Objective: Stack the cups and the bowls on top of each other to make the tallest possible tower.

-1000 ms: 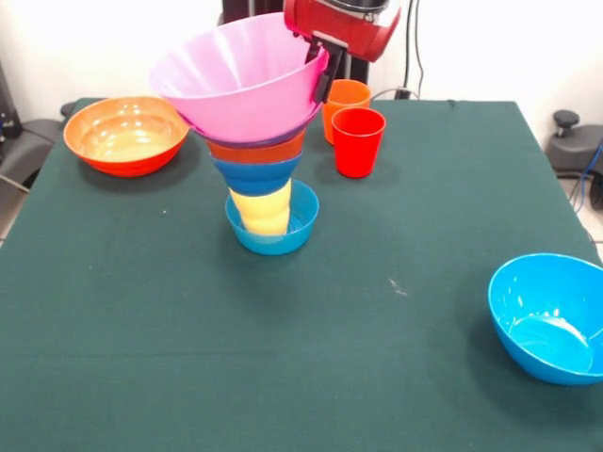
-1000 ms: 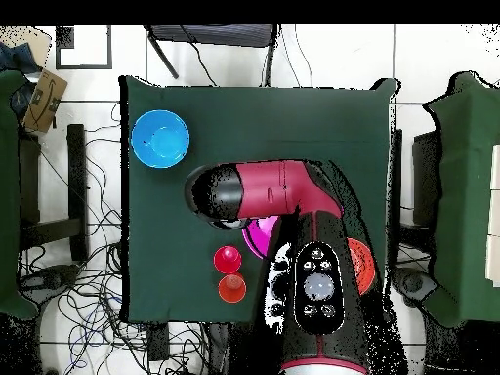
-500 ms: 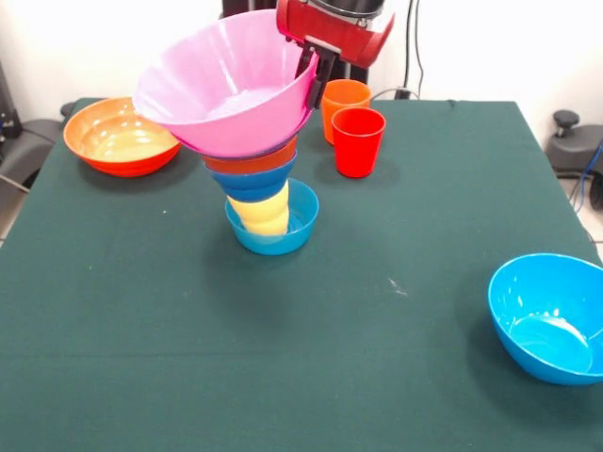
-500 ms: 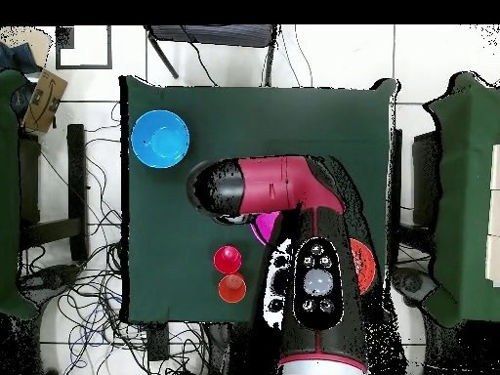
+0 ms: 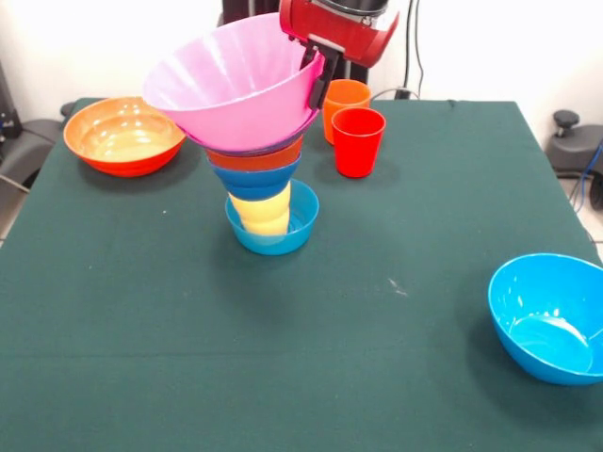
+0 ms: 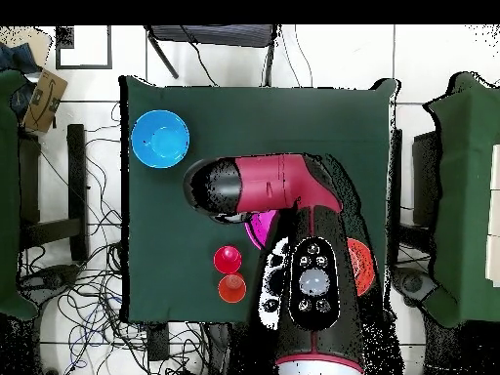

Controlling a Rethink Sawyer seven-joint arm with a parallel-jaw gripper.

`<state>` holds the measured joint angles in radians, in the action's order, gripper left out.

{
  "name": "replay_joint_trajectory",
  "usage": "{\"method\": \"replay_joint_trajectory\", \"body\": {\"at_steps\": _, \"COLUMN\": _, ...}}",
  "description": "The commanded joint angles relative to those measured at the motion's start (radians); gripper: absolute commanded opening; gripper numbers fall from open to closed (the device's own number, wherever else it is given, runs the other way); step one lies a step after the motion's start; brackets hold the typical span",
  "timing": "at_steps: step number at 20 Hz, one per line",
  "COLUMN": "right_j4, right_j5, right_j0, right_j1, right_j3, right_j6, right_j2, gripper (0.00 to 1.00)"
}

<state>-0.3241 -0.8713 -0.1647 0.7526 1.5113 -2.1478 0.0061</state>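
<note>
Here the tower [image 5: 267, 179] stands slightly to the 11 o'clock side of the table's [image 5: 311, 377] middle in the front view: a small blue bowl [image 5: 273, 222] at the base, the yellow cup [image 5: 263, 209] upright inside it, then blue and orange bowls [image 5: 256, 160] piled above, and the large pink bowl [image 5: 236, 85] on top, tipped so its mouth faces 10 o'clock. The gripper [image 5: 319, 80] is clamped on the pink bowl's rim at its 3 o'clock edge, one finger visible outside the wall. The danger appears to lie in that tilt: the wide bowl sits on a narrow column, and if it is let go while leaning, it could slide off toward 9 o'clock or drag the bowls beneath it off the yellow cup. A sideways tug from the arm could likewise topple the whole pile, since the cup's narrow base offers little footing. The red cup [image 5: 358, 141] and the orange cup [image 5: 344, 100] stand touching or nearly so, just beside the tower at its 2 o'clock, close enough that a falling bowl might knock them over. The large orange bowl [image 5: 124, 135] rests at the table's 10 o'clock corner and the bright blue bowl [image 5: 551, 316] at 4 o'clock, both well apart. In the overhead view the arm [image 6: 283, 210] hides most of the stack.
</note>
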Motion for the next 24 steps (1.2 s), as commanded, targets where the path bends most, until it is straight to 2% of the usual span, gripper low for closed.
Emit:
{"method": "replay_joint_trajectory", "body": {"at_steps": 1, "right_j4": -0.011, "right_j5": -0.020, "right_j0": 0.027, "right_j1": -0.061, "right_j3": -0.023, "right_j6": -0.061, "right_j2": 0.026, "gripper": 0.00}}
{"method": "replay_joint_trajectory", "body": {"at_steps": 13, "right_j4": -0.013, "right_j5": 0.044, "right_j0": 0.040, "right_j1": -0.055, "right_j3": 0.016, "right_j6": -0.084, "right_j2": 0.006, "gripper": 0.00}}
{"method": "replay_joint_trajectory", "body": {"at_steps": 20, "right_j4": -0.006, "right_j5": 0.039, "right_j0": 0.043, "right_j1": -0.056, "right_j3": 0.019, "right_j6": -0.090, "right_j2": 0.004, "gripper": 0.00}}
{"method": "replay_joint_trajectory", "body": {"at_steps": 21, "right_j4": -0.007, "right_j5": 0.042, "right_j0": 0.047, "right_j1": -0.056, "right_j3": 0.019, "right_j6": -0.096, "right_j2": 0.000, "gripper": 1.00}}
{"method": "replay_joint_trajectory", "body": {"at_steps": 24, "right_j4": -0.007, "right_j5": 0.042, "right_j0": 0.047, "right_j1": -0.056, "right_j3": 0.018, "right_j6": -0.098, "right_j2": -0.003, "gripper": 1.00}}
